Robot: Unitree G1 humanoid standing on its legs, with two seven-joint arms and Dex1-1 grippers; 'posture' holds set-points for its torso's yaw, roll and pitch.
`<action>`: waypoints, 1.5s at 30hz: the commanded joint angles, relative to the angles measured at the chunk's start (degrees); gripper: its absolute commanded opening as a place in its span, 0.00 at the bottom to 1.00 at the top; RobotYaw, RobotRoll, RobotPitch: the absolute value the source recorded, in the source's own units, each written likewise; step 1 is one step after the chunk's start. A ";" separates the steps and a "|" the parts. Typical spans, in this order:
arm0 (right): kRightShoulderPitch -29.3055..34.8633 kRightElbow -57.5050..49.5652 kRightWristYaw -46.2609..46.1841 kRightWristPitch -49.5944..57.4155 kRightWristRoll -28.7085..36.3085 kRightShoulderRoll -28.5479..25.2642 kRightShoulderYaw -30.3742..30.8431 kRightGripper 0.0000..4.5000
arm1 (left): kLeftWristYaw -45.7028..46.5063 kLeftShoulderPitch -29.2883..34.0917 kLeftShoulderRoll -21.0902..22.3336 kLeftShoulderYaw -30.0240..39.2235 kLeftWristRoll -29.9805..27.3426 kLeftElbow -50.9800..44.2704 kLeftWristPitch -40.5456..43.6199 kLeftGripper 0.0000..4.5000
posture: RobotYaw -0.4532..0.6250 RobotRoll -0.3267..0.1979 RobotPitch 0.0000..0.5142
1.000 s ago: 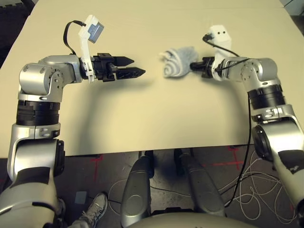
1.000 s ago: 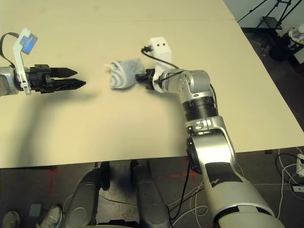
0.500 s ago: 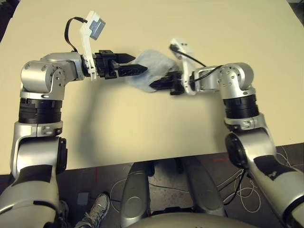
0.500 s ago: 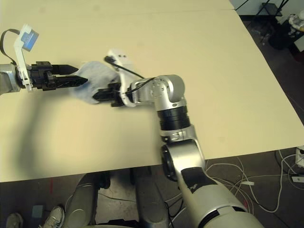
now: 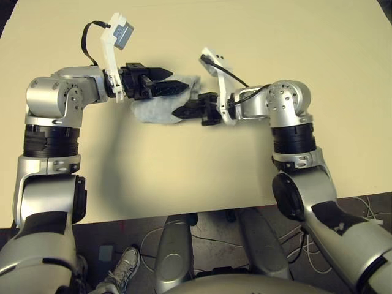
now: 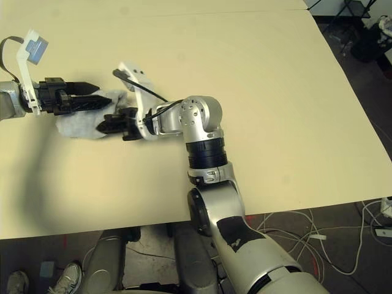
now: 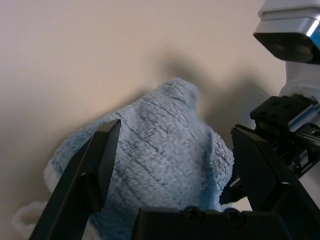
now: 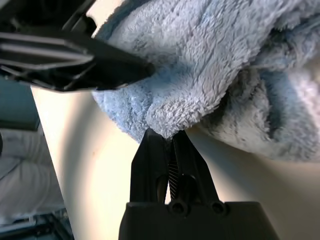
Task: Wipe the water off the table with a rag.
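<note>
- A grey-and-white sneaker (image 5: 124, 267) rests on the dark floor below the table's near edge.
- Pale cables (image 5: 343, 208) lie in loops on the floor on the right side.
- A black stand (image 6: 373, 27) sits on the floor beyond the table's far right corner.

A lab: loose cables (image 5: 343, 248) and floor tape marks (image 6: 70, 222).

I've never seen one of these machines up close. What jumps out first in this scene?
Two silver arms meet over a pale beige table, their black grippers converging on one fluffy grey-blue rag left of the middle. The right gripper is pinched shut on a fold of the rag, while the left gripper is open, its fingers straddling the cloth from the other side.
</note>
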 commanded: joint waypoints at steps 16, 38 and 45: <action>2.32 3.71 -6.11 -5.26 -5.48 -5.24 -2.79 0.01 | 1.35 0.38 -0.70 0.50 0.10 -0.21 -0.34 1.00 | 0.36 0.62 0.77; -6.25 22.49 -12.66 -20.54 -4.14 -13.05 -10.56 0.01 | 2.50 0.60 -0.96 1.57 0.45 0.84 -1.61 1.00 | 0.37 0.62 0.78; -3.81 4.34 -11.07 7.01 7.33 -2.21 -13.91 0.01 | 5.59 -2.60 -0.55 1.29 4.87 7.96 -6.05 1.00 | 0.36 0.62 0.78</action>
